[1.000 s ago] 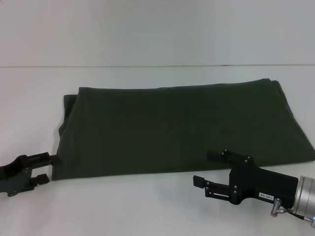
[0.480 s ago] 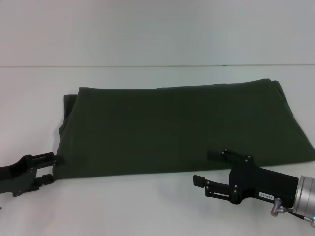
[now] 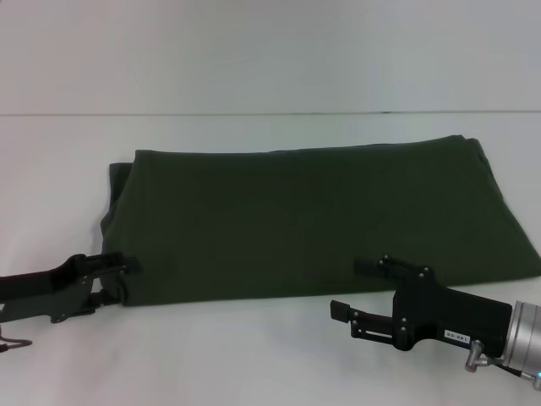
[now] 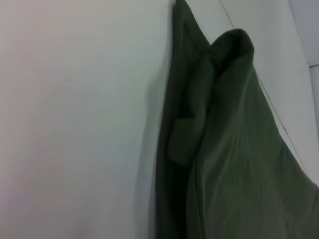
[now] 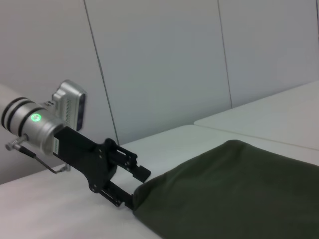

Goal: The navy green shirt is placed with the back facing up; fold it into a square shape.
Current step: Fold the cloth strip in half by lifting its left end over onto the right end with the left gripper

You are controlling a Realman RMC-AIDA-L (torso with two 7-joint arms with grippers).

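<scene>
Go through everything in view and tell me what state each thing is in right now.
navy green shirt: lying flat on the table, already folded into a wide band.
left end effector: open, jaws around the shirt's near left corner.
right end effector: open, at the shirt's near edge, gripping nothing.
table: white, bearing the shirt.

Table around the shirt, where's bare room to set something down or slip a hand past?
Bare table runs behind the navy green shirt, and left of it. The near strip between the left gripper at the shirt's near-left corner and the open right gripper is free too. The near-right corner is crowded.
</scene>
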